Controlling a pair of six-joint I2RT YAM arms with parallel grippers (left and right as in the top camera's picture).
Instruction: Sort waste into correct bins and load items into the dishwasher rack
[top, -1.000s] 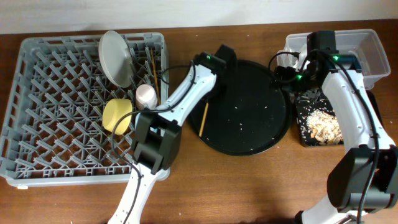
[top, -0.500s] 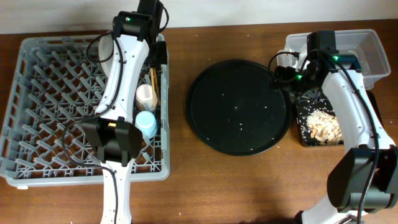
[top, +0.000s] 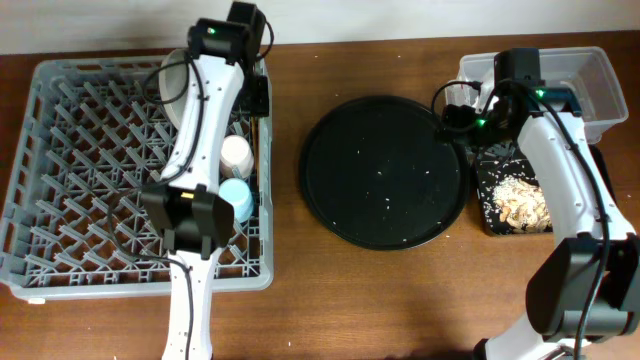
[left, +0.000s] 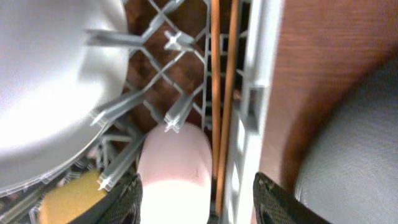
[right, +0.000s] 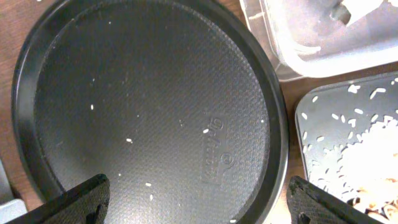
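Observation:
The grey dishwasher rack (top: 60, 200) fills the left side. Inside it the pale plate (left: 50, 87) stands on edge, with the pink cup (left: 174, 168) and the blue cup (top: 238, 196) along the right wall. A bit of the yellow bowl (left: 65, 200) shows beside the pink cup. Two wooden chopsticks (left: 215, 93) lie side by side against the rack's right wall. My left gripper (left: 199, 202) hangs open just above them and the pink cup, holding nothing. My right gripper (right: 202, 202) stands open and empty over the round tray's right edge.
The large round black tray (top: 385, 170) lies mid-table, bare but for a few rice grains. At the right are the clear tub (top: 590, 70) with white paper (right: 351, 11) in it and the shallow black tray (top: 510, 195) holding food scraps.
My left arm swung from the round tray to the rack's back right corner, and its jaws opened there. The chopstick that lay on the round tray is gone from it. The right arm stayed put.

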